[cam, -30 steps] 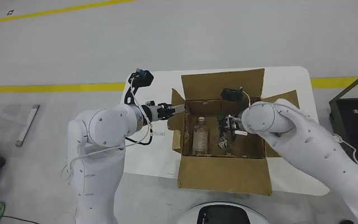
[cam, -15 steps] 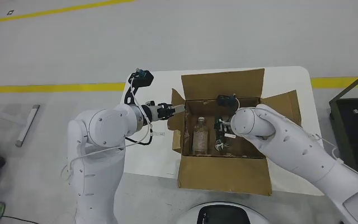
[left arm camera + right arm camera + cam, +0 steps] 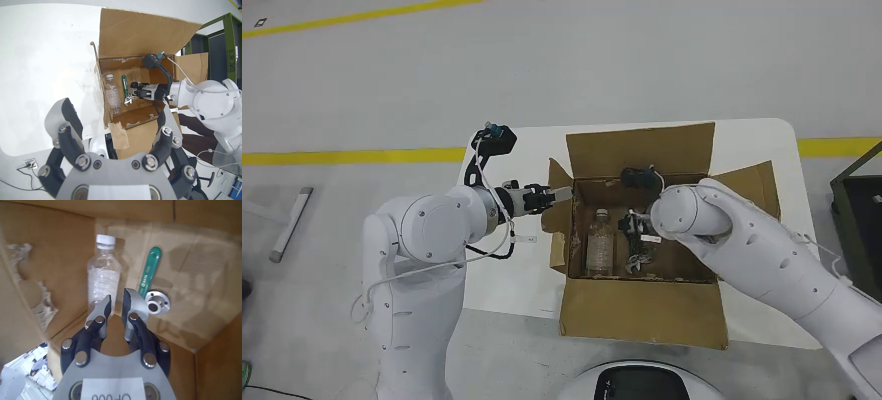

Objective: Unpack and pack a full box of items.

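Because the right gripper's (image 3: pixel 117 297) fingers (image 3: pixel 132 300) are barely parted and empty, lift them out of the box and leave the wrench (image 3: pixel 149 273) at the bottle's (image 3: pixel 103 279) three o'clock.

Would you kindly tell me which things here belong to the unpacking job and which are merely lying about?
Job: cardboard box; clear bottle, green-handled wrench and metal flange inside it; right claw down in the box; left claw outside the box, open.
Lying about: green rack; yellow floor line; grey bar on the floor.
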